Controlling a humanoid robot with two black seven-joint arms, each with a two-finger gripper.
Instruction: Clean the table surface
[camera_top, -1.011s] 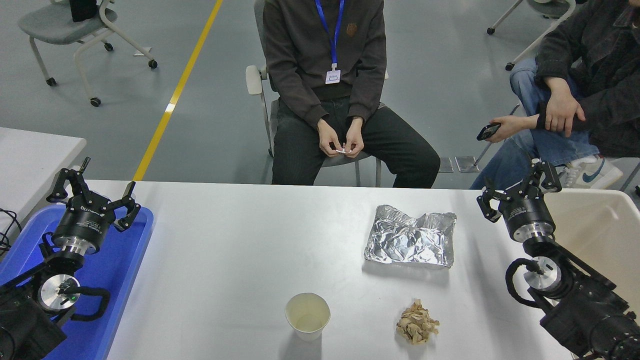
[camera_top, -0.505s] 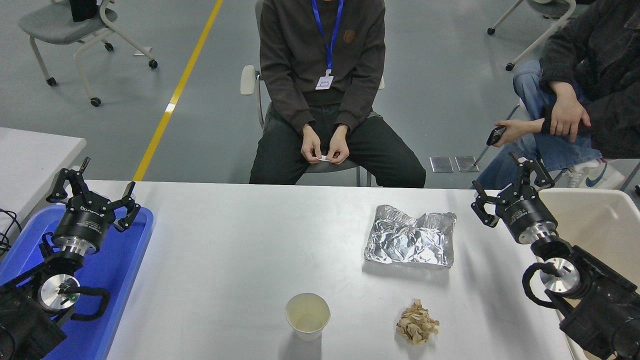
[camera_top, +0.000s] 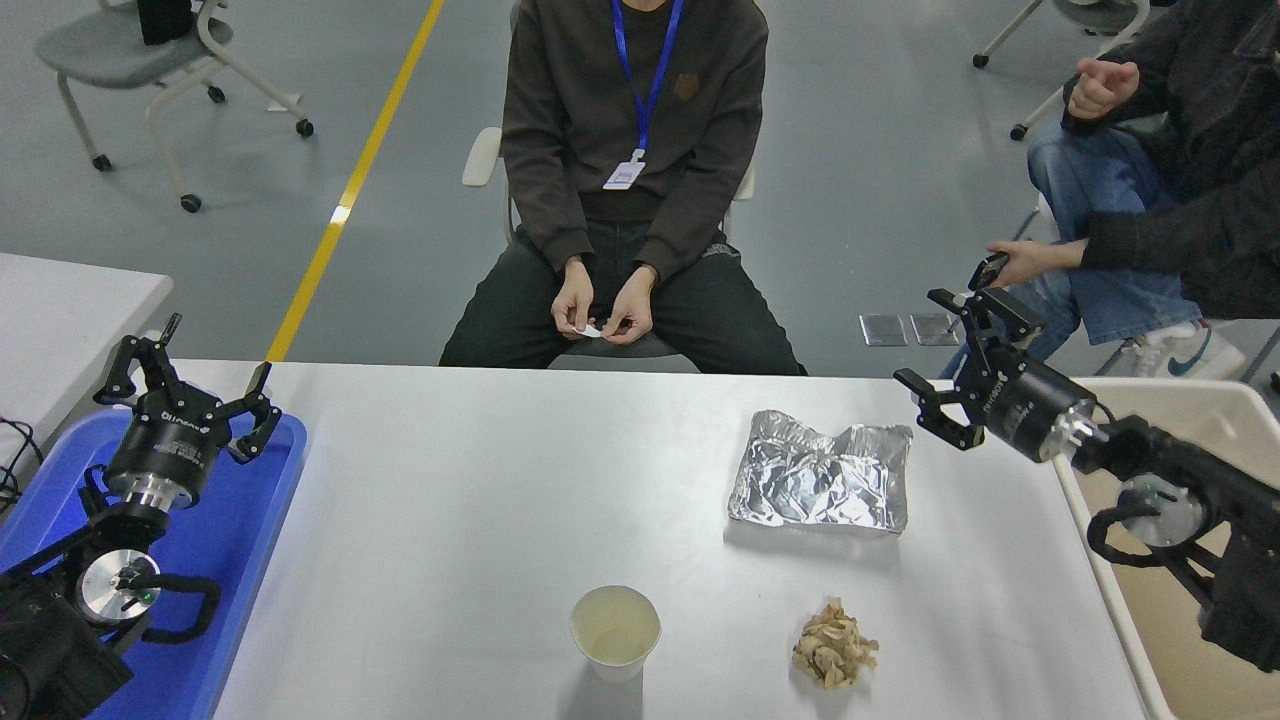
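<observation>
The table surface (camera_top: 480, 520) fills the lower centre of the view: a matte, light grey-white rectangular top with rounded far corners. On it lie a crumpled sheet of aluminium foil (camera_top: 822, 484), shiny and creased, at right of centre; a paper cup (camera_top: 615, 631), cream, round and upright, near the front edge; and a wad of crumpled brown paper (camera_top: 834, 646) just right of the cup.

Compared with the earlier frames, the right gripper (camera_top: 952, 372) has swung leftward and tilted toward horizontal; it now hangs over the table's far right corner, just right of the foil and apart from it, fingers spread and holding nothing. Its arm now crosses the beige bin (camera_top: 1180, 400) at the right edge. The left gripper (camera_top: 187, 378) is unchanged, parked over the blue plastic tray (camera_top: 240, 530) at lower left, fingers released.

The seated person (camera_top: 630, 150) beyond the table has shifted left. The second person (camera_top: 1180, 180) at upper right has raised one hand
</observation>
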